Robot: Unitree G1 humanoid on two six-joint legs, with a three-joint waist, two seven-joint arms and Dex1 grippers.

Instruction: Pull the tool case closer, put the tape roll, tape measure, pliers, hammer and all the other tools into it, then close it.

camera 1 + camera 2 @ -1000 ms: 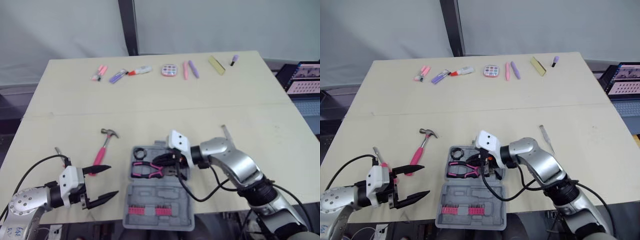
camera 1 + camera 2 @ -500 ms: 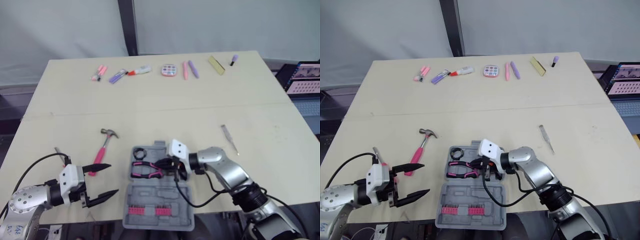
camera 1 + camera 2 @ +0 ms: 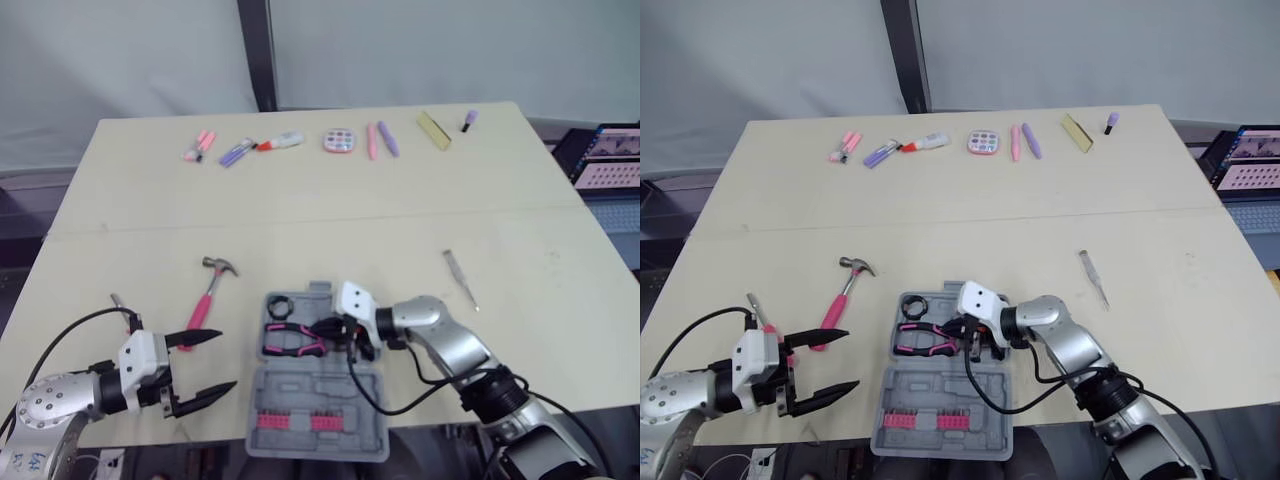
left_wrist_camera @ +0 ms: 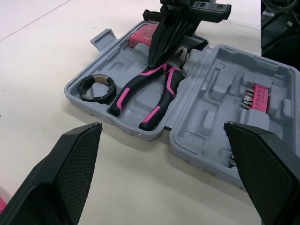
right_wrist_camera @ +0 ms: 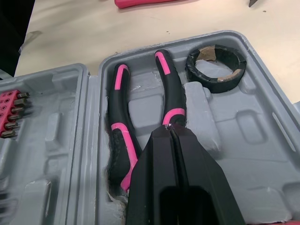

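Observation:
The grey tool case (image 3: 300, 385) lies open near the table's front edge. Pink-and-black pliers (image 3: 290, 340) rest in its far half, beside a black tape roll (image 3: 279, 304). My right gripper (image 5: 171, 131) is shut, with its tip down at the pliers' joint (image 4: 174, 65) and nothing visible between the fingers. A pink-red item (image 4: 143, 35) lies in the case behind that gripper, partly hidden. The pink-handled hammer (image 3: 210, 290) lies on the table left of the case. My left gripper (image 3: 222, 362) is open and empty, left of the case and nearer than the hammer.
A row of pink bits (image 3: 295, 421) sits in the case's near half. A thin metal tool (image 3: 460, 278) lies on the table right of the case, and a small screwdriver (image 3: 120, 303) at the far left. Markers and small items (image 3: 338, 140) line the far edge.
My right arm has drawn back and dropped, uncovering the thin metal tool on the table. Its gripper stays over the pliers. The left gripper has not moved.

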